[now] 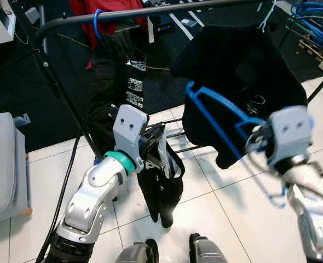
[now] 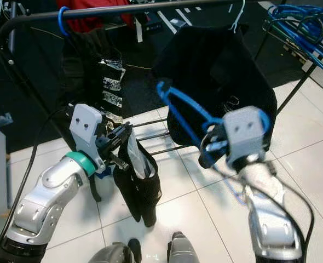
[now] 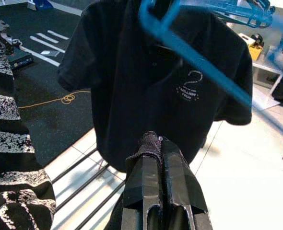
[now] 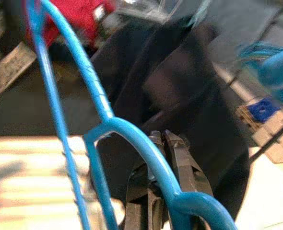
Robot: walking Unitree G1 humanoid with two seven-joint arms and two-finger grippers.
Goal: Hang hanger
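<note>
A black T-shirt (image 1: 243,76) with a small white printed emblem hangs from a pale hanger hook (image 1: 267,16). A black-and-white patterned garment (image 1: 134,87) hangs beside it on a blue hook (image 1: 97,24). A red garment (image 1: 104,8) is visible behind. White floor tiles (image 1: 227,213) adjoin a dark floor mat (image 1: 19,82) bearing white strips (image 3: 43,38) and a thin yellow cable (image 3: 67,99). A grey upholstered item (image 1: 0,164) stands at the robot's left. A heap of blue hangers (image 2: 306,27) lies at the far right. A black cable (image 1: 68,175) runs down across the tiles.
</note>
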